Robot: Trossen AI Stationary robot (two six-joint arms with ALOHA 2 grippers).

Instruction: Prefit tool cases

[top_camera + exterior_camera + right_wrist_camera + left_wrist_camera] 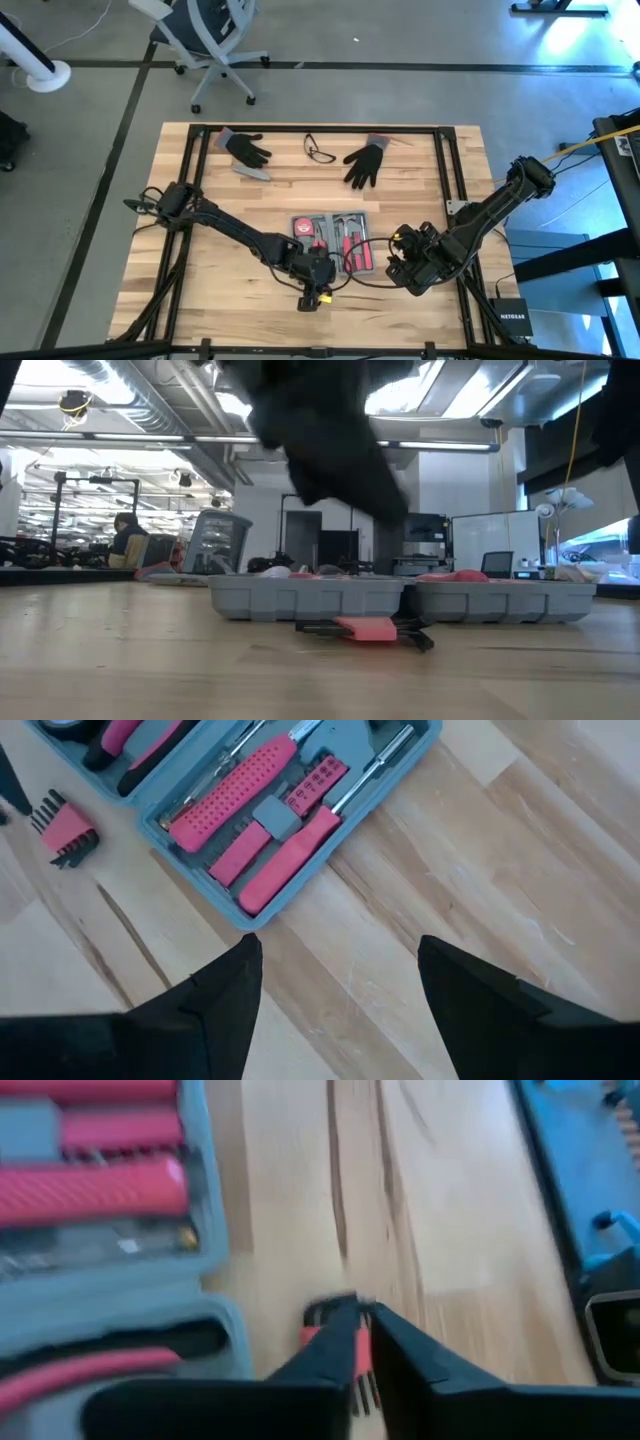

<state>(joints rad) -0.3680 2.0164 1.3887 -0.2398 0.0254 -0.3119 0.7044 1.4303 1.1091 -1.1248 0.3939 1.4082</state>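
tool case (pixel 332 240) open, lower centre of high view | left gripper (pixel 362 1342) fingers nearly shut, empty, above red hex-key set (pixel 62 828) just below case | right gripper (pixel 340 982) fingers spread wide, empty, right of case

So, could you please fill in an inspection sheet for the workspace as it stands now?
Surface: wooden table, bare apart from the items below.
Job's things: tool case lies open mid-table, pink-handled tools in its recesses; red hex key set lies outside it on the wood.
Clutter: two black gloves, glasses and a small grey bar at the far edge.
Grippers: left gripper is above the hex key set; right gripper is open, above the wood beside the case.
Cables: yellow cable off the table's right side.
Surroundings: office chair; a seated person far behind.
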